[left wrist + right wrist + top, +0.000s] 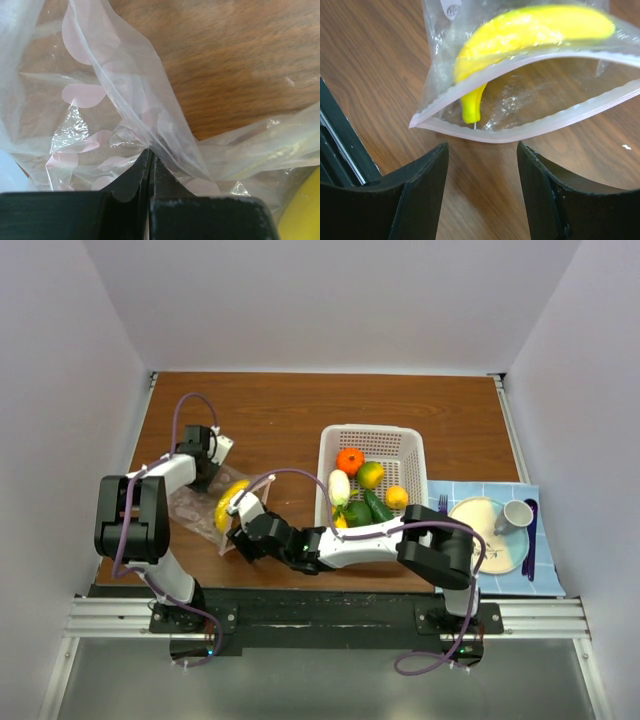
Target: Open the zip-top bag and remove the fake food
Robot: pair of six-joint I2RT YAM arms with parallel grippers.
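Observation:
The clear zip-top bag lies on the table's left side with its mouth open. A yellow banana lies inside it, its stem at the zip strip. My left gripper is shut on the bag's far edge, pinching the plastic. My right gripper is open just in front of the bag's open mouth, its fingers apart and holding nothing. The banana fills the top of the right wrist view. Other fake food lies in the white basket: an orange piece, a cucumber, a white piece.
A blue placemat at the right carries a cream plate, a grey cup and cutlery. The basket stands just beyond my right arm. The table's near edge has a black rail.

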